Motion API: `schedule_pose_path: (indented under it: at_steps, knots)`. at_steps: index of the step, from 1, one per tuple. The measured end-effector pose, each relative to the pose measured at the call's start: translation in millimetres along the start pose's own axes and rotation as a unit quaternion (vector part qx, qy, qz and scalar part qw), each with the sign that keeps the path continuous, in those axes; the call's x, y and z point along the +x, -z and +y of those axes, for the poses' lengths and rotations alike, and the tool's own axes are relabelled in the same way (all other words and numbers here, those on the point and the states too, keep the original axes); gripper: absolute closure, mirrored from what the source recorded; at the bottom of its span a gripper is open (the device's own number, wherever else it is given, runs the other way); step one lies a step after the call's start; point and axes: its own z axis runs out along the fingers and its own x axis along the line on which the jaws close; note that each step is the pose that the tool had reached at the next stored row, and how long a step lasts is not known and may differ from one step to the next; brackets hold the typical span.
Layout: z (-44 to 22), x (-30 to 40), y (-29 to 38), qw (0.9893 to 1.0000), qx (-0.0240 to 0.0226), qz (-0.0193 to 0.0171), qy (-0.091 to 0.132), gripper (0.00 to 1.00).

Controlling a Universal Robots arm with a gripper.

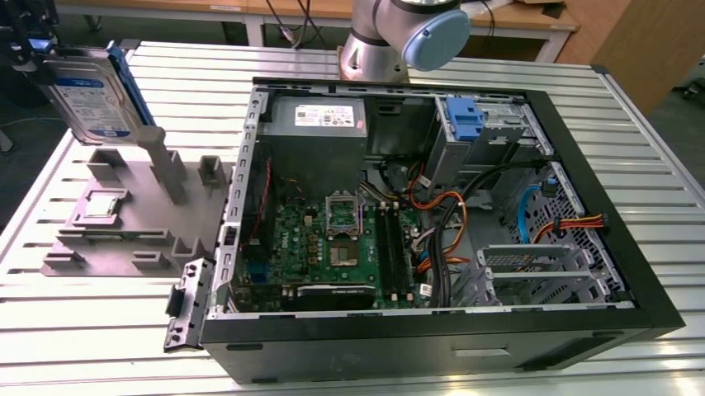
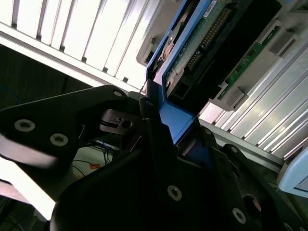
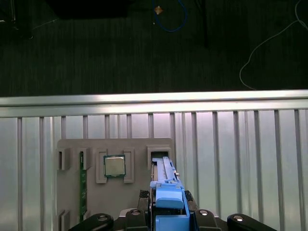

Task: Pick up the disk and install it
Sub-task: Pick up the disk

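Gripper (image 3: 168,214) is clamped on the upright disk (image 1: 94,95), held above the grey parts fixture (image 1: 115,227) below it.

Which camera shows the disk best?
The exterior view: the disk shows its labelled face and blue frame, held above the gray holder. The second wrist view shows its green circuit board close up; the first wrist view sees its blue frame edge-on.
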Motion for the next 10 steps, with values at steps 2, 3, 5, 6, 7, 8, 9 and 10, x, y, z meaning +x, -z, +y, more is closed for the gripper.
schedule_pose_path:
  at_steps: [2, 3, 5, 6, 7, 8, 9, 10]
  knots:
    - [0.0, 0.0, 1.3, 1.0, 0.0, 0.0, 0.0, 0.63]
    - [0.1, -0.1, 2.0, 1.0, 0.0, 0.0, 0.0, 0.63]
    - [0.1, -0.1, 3.2, 1.0, 0.0, 0.0, 0.0, 0.63]
    - [0.1, -0.1, 3.7, 1.0, 0.0001, 0.0, 0.0, 0.63]
    - [0.1, -0.1, 4.2, 1.0, 0.0, 0.0, 0.0, 0.63]
    - [0.1, -0.2, 4.7, 1.0, 0.0, 0.0, 0.0, 0.63]
    - [0.1, -0.2, 5.1, 1.0, 0.0001, 0.0, 0.0, 0.63]
    - [0.1, -0.2, 5.4, 1.0, 0.0001, 0.0, 0.0, 0.63]
